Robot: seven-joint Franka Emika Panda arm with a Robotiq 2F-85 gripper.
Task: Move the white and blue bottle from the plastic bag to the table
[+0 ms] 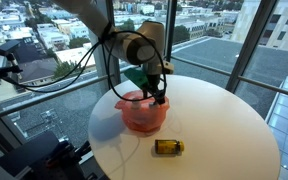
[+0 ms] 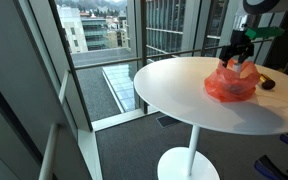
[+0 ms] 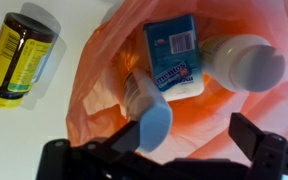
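An orange plastic bag (image 3: 99,80) lies open on the white round table (image 1: 219,115); it shows in both exterior views (image 1: 142,113) (image 2: 230,86). Inside lie a white bottle with a light-blue cap (image 3: 147,108), a blue-and-white labelled container (image 3: 174,58) and a white bottle with a white cap (image 3: 246,60). My gripper (image 3: 189,142) is open just above the bag's mouth and holds nothing. Its left finger is right beside the blue cap. The gripper also shows in both exterior views (image 1: 157,97) (image 2: 237,60).
An amber bottle with a yellow label (image 3: 19,55) lies on its side on the table next to the bag, also seen in both exterior views (image 1: 168,147) (image 2: 268,83). Windows and a railing surround the table.
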